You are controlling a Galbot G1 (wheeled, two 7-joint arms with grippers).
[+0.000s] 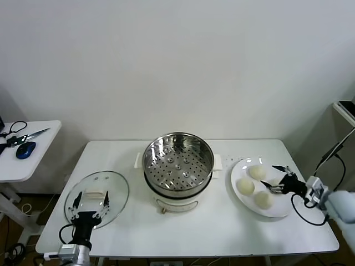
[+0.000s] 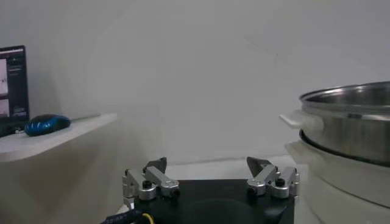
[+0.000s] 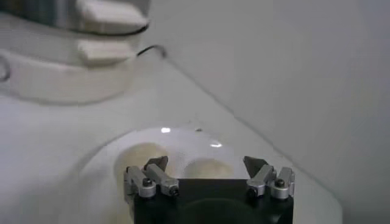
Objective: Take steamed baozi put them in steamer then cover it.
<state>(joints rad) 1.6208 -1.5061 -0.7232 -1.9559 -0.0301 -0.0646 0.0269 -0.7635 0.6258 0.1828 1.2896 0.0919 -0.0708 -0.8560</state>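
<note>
The steamer [image 1: 178, 164], a shiny steel pot with a perforated tray on a cream-white base, stands empty mid-table. The glass cover [image 1: 113, 188] lies flat on the table at the front left. The baozi lie on a white plate [image 1: 239, 166] at the right: three show plainly [image 1: 257, 172], [image 1: 245, 185], [image 1: 264, 199]. My right gripper [image 1: 275, 178] is open low over the plate, its jaws still above a further bun [image 3: 207, 170], with another bun [image 3: 137, 159] beside it. My left gripper [image 1: 91, 213] is open and empty at the cover's near edge.
A side table [image 1: 33, 158] at the far left holds a blue mouse [image 1: 25, 149] and scissors. The steamer pot [image 2: 353, 115] also shows in the left wrist view, off to one side of the left gripper [image 2: 207, 165]. A cable hangs by the right arm.
</note>
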